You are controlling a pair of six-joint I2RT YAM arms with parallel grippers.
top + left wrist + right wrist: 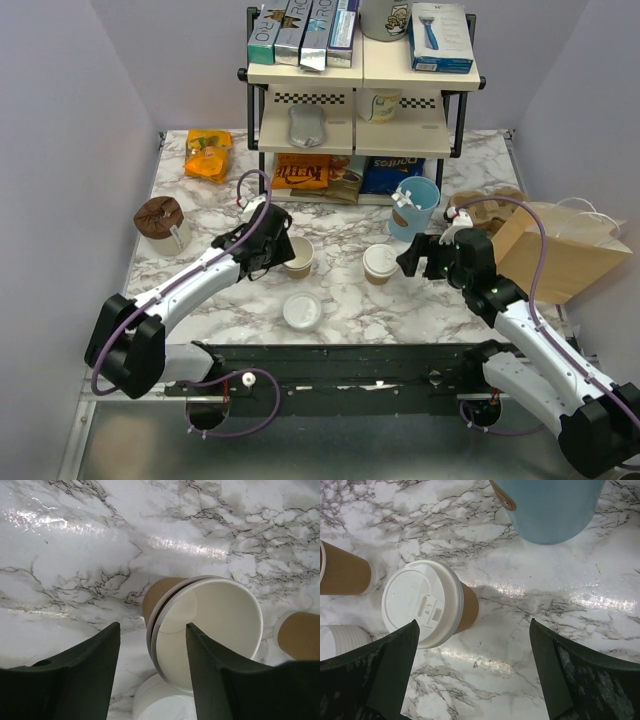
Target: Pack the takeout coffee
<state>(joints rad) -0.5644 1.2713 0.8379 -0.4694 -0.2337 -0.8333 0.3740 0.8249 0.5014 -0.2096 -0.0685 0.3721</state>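
Observation:
The takeout coffee (380, 262), a tan cup with a white lid, stands upright at mid-table and also shows in the right wrist view (422, 602). My right gripper (415, 255) is open and empty, just right of it; in its wrist view the gripper (473, 622) has its left finger beside the lid. The brown paper bag (560, 255) lies at the far right. My left gripper (278, 250) is open at the lidless tan cup (298, 257). In the left wrist view the gripper (153, 626) straddles that cup's near rim (205, 625) without closing on it.
A stack of white lids (302, 311) sits near the front edge. A light-blue cup (413, 207) stands behind the coffee. A shelf rack (360, 75) with boxes and snack bags fills the back. A brown-topped container (158, 218) and an orange bag (208, 155) are at the left.

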